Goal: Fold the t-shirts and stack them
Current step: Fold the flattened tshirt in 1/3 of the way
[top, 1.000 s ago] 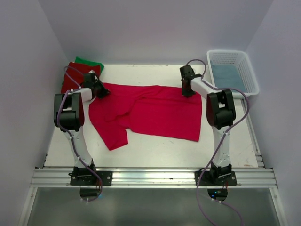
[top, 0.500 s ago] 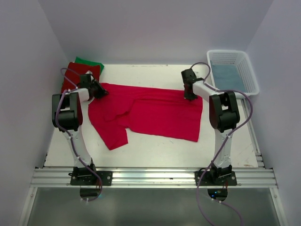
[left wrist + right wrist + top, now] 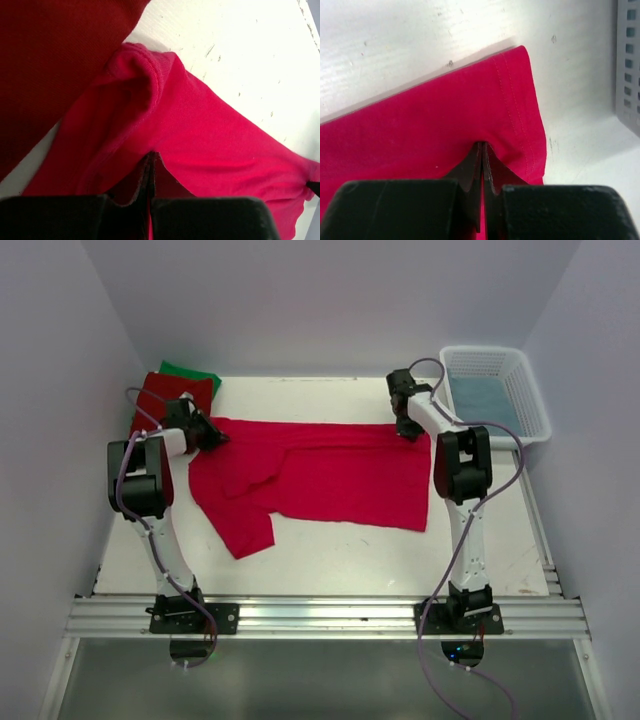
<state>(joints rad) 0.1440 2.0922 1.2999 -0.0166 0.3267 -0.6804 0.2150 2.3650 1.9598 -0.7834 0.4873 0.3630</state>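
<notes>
A crimson-pink t-shirt (image 3: 320, 475) lies spread across the table, one sleeve hanging toward the front left. My left gripper (image 3: 212, 435) is shut on its far left corner, the cloth (image 3: 210, 145) pinched between the closed jaws. My right gripper (image 3: 408, 428) is shut on the far right hem corner (image 3: 520, 110). A darker red t-shirt (image 3: 165, 400) lies folded at the back left, over a green t-shirt (image 3: 190, 372). The dark red cloth (image 3: 55, 60) also fills the left wrist view's upper left.
A white latticed basket (image 3: 530, 390) holding blue cloth stands at the back right, its wall (image 3: 629, 60) close to my right gripper. White walls close in on the left, back and right. An aluminium rail (image 3: 320, 615) runs along the near edge.
My right gripper has moved a little toward the back of the table and shifted slightly right; the left one has hardly moved.
</notes>
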